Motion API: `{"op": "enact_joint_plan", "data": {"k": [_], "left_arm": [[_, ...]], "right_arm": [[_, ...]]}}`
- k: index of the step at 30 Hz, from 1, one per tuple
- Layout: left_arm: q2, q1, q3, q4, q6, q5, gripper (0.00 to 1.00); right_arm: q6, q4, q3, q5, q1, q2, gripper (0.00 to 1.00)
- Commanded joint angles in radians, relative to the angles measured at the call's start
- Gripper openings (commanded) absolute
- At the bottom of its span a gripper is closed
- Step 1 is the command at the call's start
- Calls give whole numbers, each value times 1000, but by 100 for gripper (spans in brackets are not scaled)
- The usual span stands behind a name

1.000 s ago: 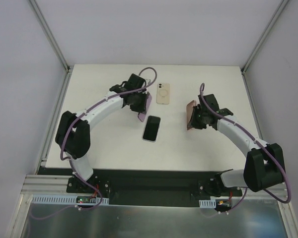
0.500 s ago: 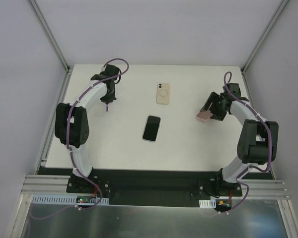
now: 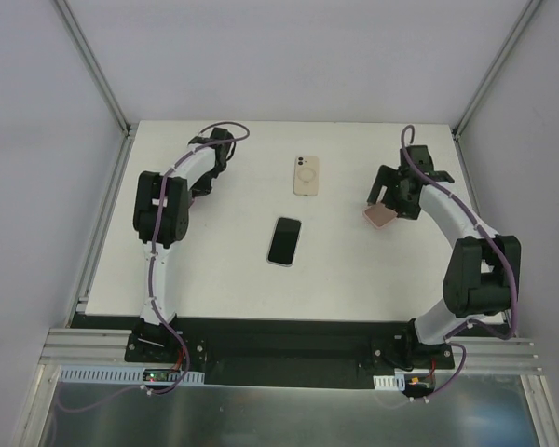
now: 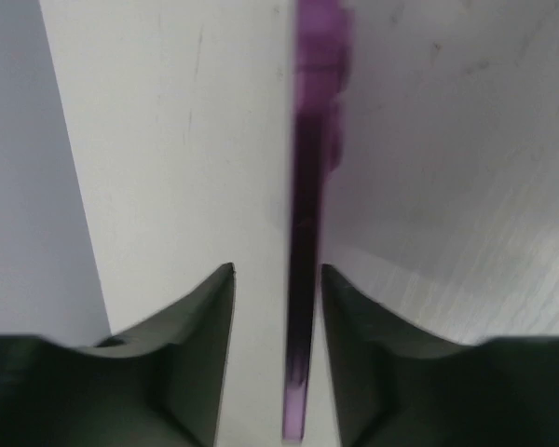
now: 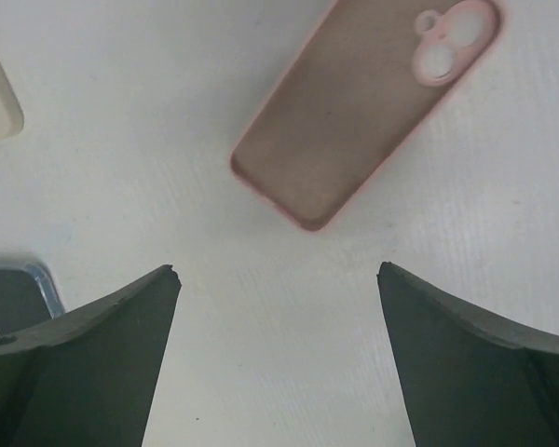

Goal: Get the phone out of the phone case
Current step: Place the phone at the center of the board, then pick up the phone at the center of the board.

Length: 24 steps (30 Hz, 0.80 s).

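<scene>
Toward the far left corner of the white worktop [image 3: 214,270], the left gripper [image 4: 276,272] stands nearly closed around a thin purple phone case [image 4: 301,307], edge-on and blurred; whether it pinches is unclear. By the right edge, the right gripper [image 5: 278,270] gapes empty, a matte pink phone case [image 5: 354,112] lying just beyond. A black rectangular phone [image 3: 284,241] lies mid-worktop, apart from both.

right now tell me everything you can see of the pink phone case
The pink phone case is empty and lies hollow side up, showing a matte, duller pink-brown lining inside a lighter pink rim. It looks like soft silicone. A camera cutout with two round holes sits at one corner. It appears to rest flat on the white table, toward its right side. The right end effector hovers above it, wide open, and does not touch it.
</scene>
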Motion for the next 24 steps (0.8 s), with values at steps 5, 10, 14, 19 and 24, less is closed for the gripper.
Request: {"op": "enact_joint_plan", "data": {"k": [5, 10, 14, 19, 24], "left_arm": [[-36, 27, 67, -98, -2, 61, 88], [-207, 25, -28, -99, -60, 271, 93], [-362, 18, -115, -87, -85, 569, 95], [-556, 7, -253, -42, -100, 677, 97], [-709, 7, -376, 22, -114, 838, 98]], "right_arm": [[4, -73, 50, 47, 237, 43, 95], [40, -122, 209, 71, 345, 173, 96], [56, -193, 460, 94, 405, 342, 96], [99, -304, 740, 155, 432, 531, 96], [126, -383, 1016, 175, 432, 723, 96]]}}
